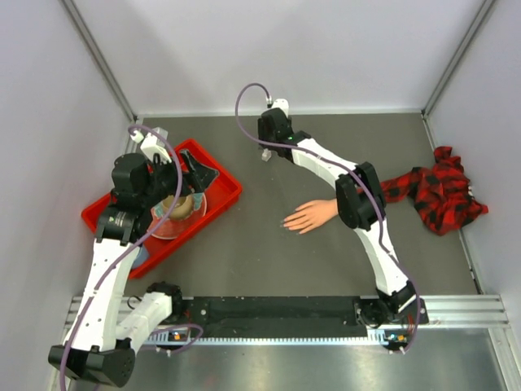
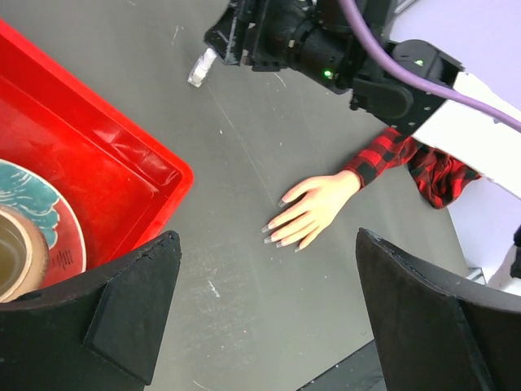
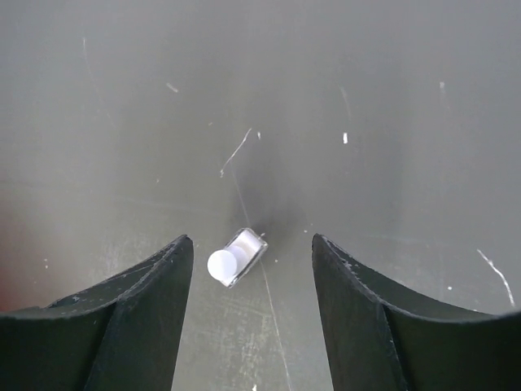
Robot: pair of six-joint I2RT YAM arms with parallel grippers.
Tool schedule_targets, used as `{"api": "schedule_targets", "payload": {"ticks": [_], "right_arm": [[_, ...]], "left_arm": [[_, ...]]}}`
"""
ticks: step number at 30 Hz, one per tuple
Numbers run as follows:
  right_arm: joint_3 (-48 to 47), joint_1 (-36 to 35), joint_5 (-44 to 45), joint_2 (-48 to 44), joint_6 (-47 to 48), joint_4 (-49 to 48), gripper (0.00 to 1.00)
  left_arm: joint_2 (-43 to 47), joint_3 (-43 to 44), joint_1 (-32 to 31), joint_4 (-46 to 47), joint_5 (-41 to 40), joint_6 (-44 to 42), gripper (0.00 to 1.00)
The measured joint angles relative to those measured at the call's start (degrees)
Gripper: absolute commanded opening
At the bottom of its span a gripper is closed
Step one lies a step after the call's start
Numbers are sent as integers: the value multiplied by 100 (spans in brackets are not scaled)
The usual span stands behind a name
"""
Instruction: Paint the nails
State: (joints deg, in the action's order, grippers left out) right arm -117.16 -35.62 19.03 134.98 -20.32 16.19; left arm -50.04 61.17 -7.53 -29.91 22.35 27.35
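Right hand (image 3: 250,242) above apparently upright bottle (image 3: 236,257)

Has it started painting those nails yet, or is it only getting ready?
Nothing looks done: nails on the fake hand show no colour. In hand: the right gripper hangs over the white-capped bottle, jaws open either side of it. To come: gripping it, opening it, painting every nail.

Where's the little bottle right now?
The bottle sits on the table at the back of the top view, inside the open right gripper, right of the red tray.
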Motion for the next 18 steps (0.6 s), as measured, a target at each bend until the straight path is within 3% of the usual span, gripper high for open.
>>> {"api": "schedule_targets", "payload": {"ticks": [7,10,14,17,18], "right_arm": [[-103,-57,-92,216,98,-37,41],[-103,-101,-83,258,179,-31,39],[-114,-168,-59,328,293,-35,26],[-116,-197,-17,389,345,-26,23],[-116,-201,-4,407,367,-26,18]], "left_arm": [[0,-2,0,0,68,-4,92],[0,-24,0,-2,79,-4,92],[0,-66,0,-2,85,-4,92],[0,-85,0,-4,103,-4,92],[0,-85,0,-4,107,-4,92]]}}
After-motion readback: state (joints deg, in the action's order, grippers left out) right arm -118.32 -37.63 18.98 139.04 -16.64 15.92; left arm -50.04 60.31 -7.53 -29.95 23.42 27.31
